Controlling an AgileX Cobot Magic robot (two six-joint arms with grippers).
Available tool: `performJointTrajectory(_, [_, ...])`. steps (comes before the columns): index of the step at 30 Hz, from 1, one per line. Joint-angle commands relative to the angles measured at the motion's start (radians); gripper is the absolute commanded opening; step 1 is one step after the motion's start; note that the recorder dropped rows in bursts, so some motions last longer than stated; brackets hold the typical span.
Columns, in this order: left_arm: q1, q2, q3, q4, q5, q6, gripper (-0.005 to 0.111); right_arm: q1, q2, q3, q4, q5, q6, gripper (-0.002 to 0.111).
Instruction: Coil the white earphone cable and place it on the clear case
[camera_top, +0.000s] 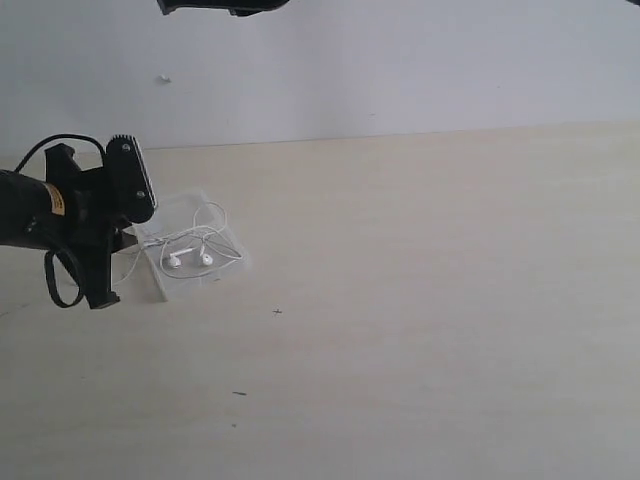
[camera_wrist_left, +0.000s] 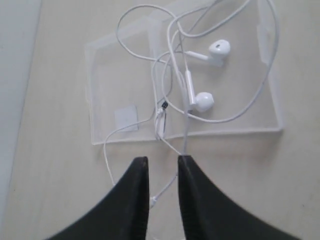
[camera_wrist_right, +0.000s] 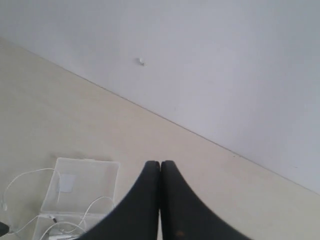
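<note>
Exterior view: the left arm (camera_top: 85, 215) sits at the left edge, nose toward the case (camera_top: 178, 283) at left-centre; the cable (camera_top: 205, 258) lies in loose loops on top of it, both buds on the plastic; a dark shape (camera_top: 225, 5) pokes in at the top edge, probably the right arm, its claw out of shot.

Left wrist view: here's the detail the wide shot misses. The left claw (camera_wrist_left: 163, 172), bottom centre, is slightly parted, just short of the case's near edge; a stray tail of cable runs off the case and down into that gap, with no pinch that I can see. The buds (camera_wrist_left: 219, 50), the remote (camera_wrist_left: 190, 85) and the label (camera_wrist_left: 126, 118) fill the upper half.

Right wrist view: only this one shows the right claw (camera_wrist_right: 160, 167), bottom centre, pressed together on nothing, well apart from the case at lower left.

My read: the coil is placed and the tail is the remaining job; the next move calls for closing on that thin strand and lifting it onto the case without dragging the loops off.
</note>
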Motion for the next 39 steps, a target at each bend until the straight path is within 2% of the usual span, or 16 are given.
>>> performJointTrajectory(1, [-0.002, -0.009, -0.004, -0.013, -0.055, -0.011, 0.023, -0.007, -0.026, -0.003, -0.079, 0.013, 0.05, 0.001])
performJointTrajectory(6, [-0.002, -0.009, -0.004, -0.013, -0.092, -0.03, 0.027, -0.007, -0.051, -0.003, -0.092, 0.015, 0.068, 0.001])
performJointTrajectory(10, [-0.002, -0.011, -0.004, -0.013, -0.117, -0.072, 0.044, -0.007, -0.064, -0.003, -0.092, 0.035, 0.068, 0.001])
performJointTrajectory(13, [0.0, -0.022, -0.004, -0.024, -0.113, -0.164, 0.054, -0.01, -0.063, -0.003, -0.092, 0.062, 0.064, 0.001])
performJointTrajectory(16, [0.018, -0.049, -0.004, -0.029, -0.113, -0.288, 0.055, -0.01, -0.068, 0.024, -0.09, 0.095, 0.057, 0.001])
performJointTrajectory(20, [0.067, -0.115, -0.004, -0.029, -0.113, -0.453, 0.054, -0.01, -0.111, 0.135, -0.086, 0.053, 0.069, 0.001])
performJointTrajectory(24, [0.123, -0.209, -0.004, -0.029, -0.113, -0.657, 0.044, -0.01, -0.205, 0.308, -0.09, -0.032, 0.126, 0.001])
performJointTrajectory(31, [0.138, -0.421, 0.0, -0.029, -0.055, -0.924, 0.0, -0.01, -0.44, 0.617, -0.088, -0.161, 0.183, 0.001])
performJointTrajectory(35, [0.138, -0.565, 0.0, -0.031, 0.026, -0.958, 0.0, -0.01, -0.585, 0.785, -0.097, -0.184, 0.189, 0.001])
performJointTrajectory(39, [0.138, -0.72, 0.005, -0.035, 0.127, -1.086, 0.0, -0.01, -0.731, 0.933, -0.097, -0.226, 0.206, 0.001])
